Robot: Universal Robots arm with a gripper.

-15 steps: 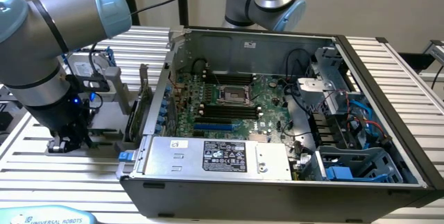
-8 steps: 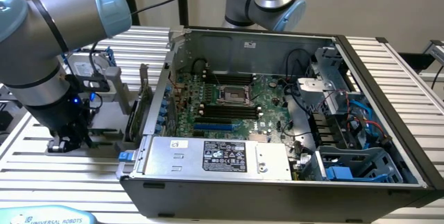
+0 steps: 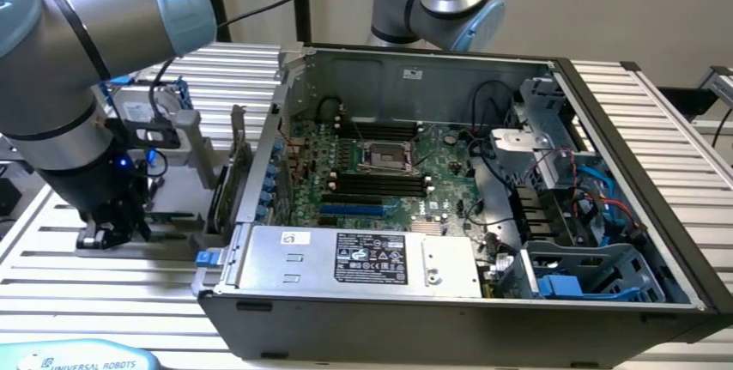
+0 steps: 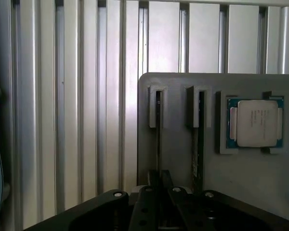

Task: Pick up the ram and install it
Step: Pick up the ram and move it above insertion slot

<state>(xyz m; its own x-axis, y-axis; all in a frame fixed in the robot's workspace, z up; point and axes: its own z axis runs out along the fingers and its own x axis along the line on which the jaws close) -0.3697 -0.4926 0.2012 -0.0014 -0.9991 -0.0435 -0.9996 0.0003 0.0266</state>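
Gripper (image 4: 160,177) down at gray holder (image 4: 178,149) beside open PC case (image 3: 458,327), jaws pinched narrow, apparently clamping ram (image 4: 158,132) standing edge-on in its slot, processor chip (image 4: 254,122) alongside.

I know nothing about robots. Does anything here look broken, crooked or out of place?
Nothing looks broken or spilled. The one oddity: the motherboard's central socket is empty, while the processor sits outside the computer case in a grey holder, near the ram stick the pincer is closed on.
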